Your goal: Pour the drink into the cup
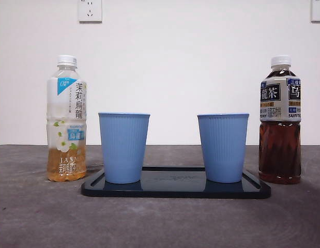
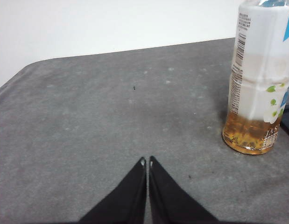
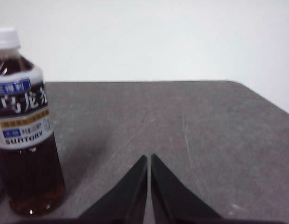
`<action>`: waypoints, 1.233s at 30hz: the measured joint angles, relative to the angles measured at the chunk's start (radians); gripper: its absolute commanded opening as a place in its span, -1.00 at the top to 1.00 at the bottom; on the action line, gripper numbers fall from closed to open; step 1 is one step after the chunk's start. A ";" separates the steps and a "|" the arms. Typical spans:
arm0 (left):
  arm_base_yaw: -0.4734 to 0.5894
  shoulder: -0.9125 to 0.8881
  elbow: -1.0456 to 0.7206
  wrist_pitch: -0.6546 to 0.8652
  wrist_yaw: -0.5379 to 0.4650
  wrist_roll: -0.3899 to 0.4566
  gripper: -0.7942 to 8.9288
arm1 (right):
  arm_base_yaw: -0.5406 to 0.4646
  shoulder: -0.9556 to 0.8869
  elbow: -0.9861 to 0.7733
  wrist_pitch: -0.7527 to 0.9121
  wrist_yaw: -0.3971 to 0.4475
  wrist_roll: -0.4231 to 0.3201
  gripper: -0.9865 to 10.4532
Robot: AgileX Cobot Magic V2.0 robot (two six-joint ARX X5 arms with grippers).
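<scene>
Hidden: you can't see inside either blue cup, and neither arm shows in the front view.
Left hand (image 2: 147, 161): pinched together, empty; jasmine tea bottle (image 2: 260, 79) stands ahead beside it, holding little pale amber tea.
Right hand (image 3: 148, 157): pinched together, empty; oolong tea bottle (image 3: 24, 126) stands ahead beside it, well filled, dark.
Cups: left cup (image 1: 123, 147) and right cup (image 1: 223, 147) stand upright on the black tray (image 1: 175, 190) on the desk (image 1: 41, 217).

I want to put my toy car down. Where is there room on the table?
There is bare table in front of the black tray, and bare tray between the two blue cups. It is crowded where the pale tea bottle and dark tea bottle flank the tray.
</scene>
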 measured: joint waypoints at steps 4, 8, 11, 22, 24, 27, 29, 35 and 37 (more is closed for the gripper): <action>0.000 0.000 0.000 0.000 0.000 0.000 0.82 | 0.000 0.000 0.000 -0.088 0.000 0.000 0.81; 0.000 0.000 0.000 0.000 0.000 0.000 0.82 | 0.000 0.001 0.001 -0.132 0.000 0.000 0.81; 0.000 0.000 0.000 0.000 0.000 0.000 0.82 | 0.000 0.000 0.001 -0.132 0.000 0.000 0.81; 0.000 0.000 0.000 0.000 0.000 0.000 0.82 | 0.000 0.000 0.000 -0.126 0.000 0.000 0.81; 0.000 0.000 0.000 0.000 0.000 0.000 0.82 | 0.000 0.000 0.000 -0.126 0.000 0.000 0.81; 0.000 0.000 0.000 0.000 0.000 0.000 0.82 | 0.000 0.000 0.000 -0.126 0.000 0.000 0.81; 0.000 0.000 0.000 0.000 0.000 0.000 0.82 | 0.000 0.000 0.000 -0.126 0.000 0.000 0.81; 0.000 0.000 0.000 0.000 0.000 0.000 0.82 | 0.000 0.000 0.000 -0.126 0.000 0.000 0.81; 0.000 0.000 0.000 0.000 0.000 0.000 0.82 | 0.000 0.000 0.000 -0.126 0.000 0.000 0.81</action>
